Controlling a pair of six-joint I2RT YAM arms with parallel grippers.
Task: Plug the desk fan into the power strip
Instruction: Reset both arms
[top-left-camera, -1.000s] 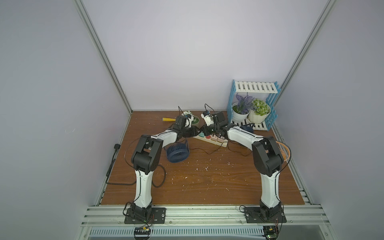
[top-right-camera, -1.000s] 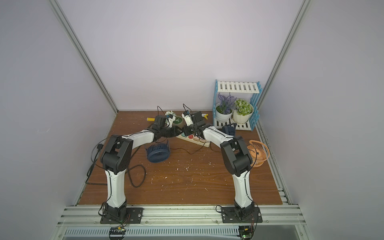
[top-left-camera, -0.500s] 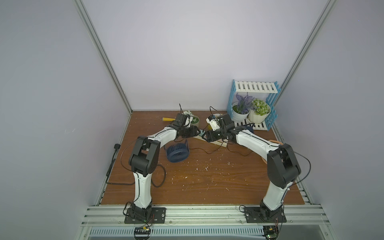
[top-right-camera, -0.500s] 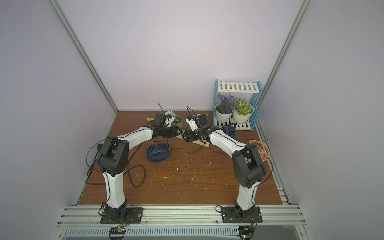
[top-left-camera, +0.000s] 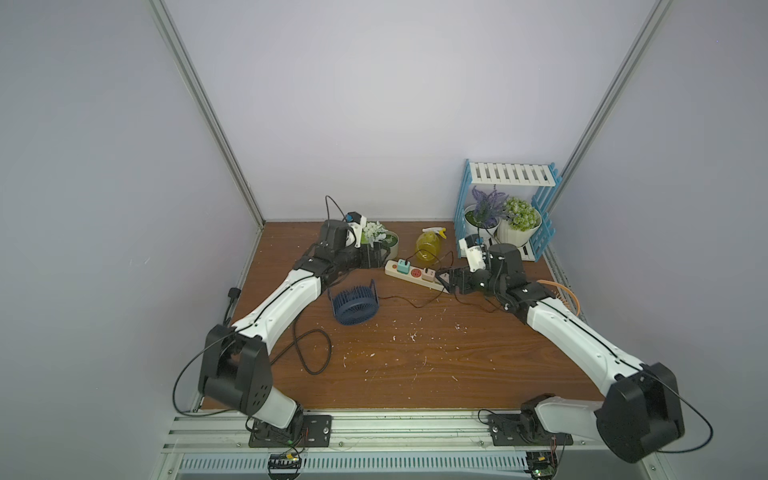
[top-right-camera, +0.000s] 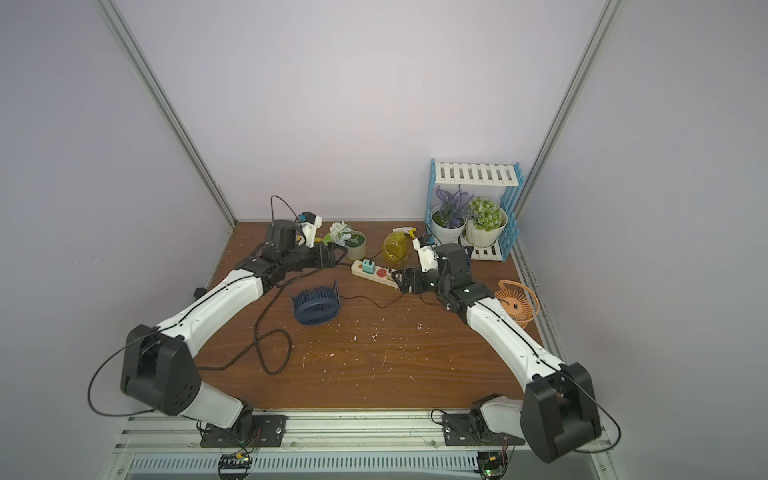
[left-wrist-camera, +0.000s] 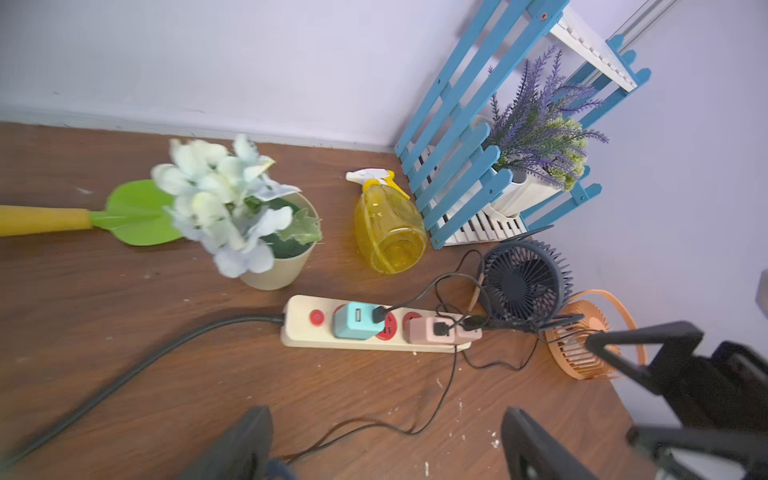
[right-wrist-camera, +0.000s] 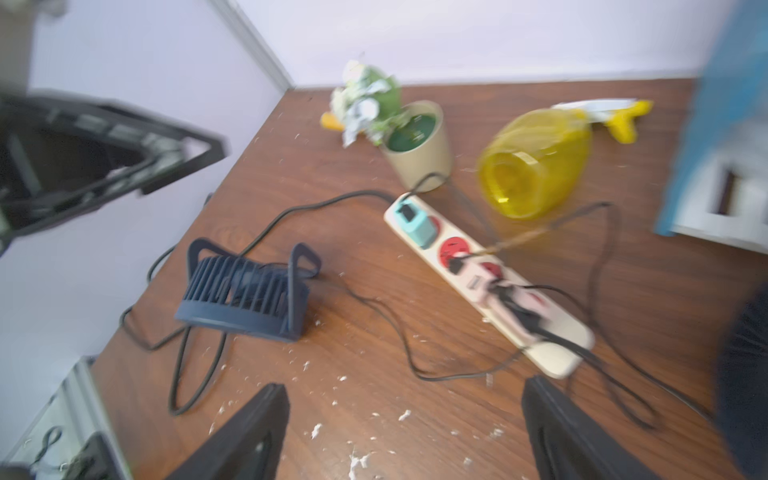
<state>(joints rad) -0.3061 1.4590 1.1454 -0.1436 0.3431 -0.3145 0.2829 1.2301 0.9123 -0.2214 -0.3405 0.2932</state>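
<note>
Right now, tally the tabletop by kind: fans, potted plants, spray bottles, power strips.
Fans: 3 (blue fan, dark fan, orange fan)
Potted plants: 3 (white-flowered plant, lavender plant, green plant)
Spray bottle: 1
Power strip: 1
Total: 8

Both top views look steeply down from high over the front edge of the table (top-left-camera: 415, 374) (top-right-camera: 374, 374) toward the back wall (top-left-camera: 374, 124), far enough off to take in the whole table, the left arm (top-left-camera: 282, 303) and the right arm (top-left-camera: 582, 336). The left wrist camera sits low and near, facing across the strip (left-wrist-camera: 299, 332) toward the corner with the rack (left-wrist-camera: 457, 137). The right wrist camera, blurred, faces the opposite back corner over the same strip (right-wrist-camera: 557, 353). The strip, pot (left-wrist-camera: 274, 270) and bottle (left-wrist-camera: 390, 232) appear in all views.
</note>
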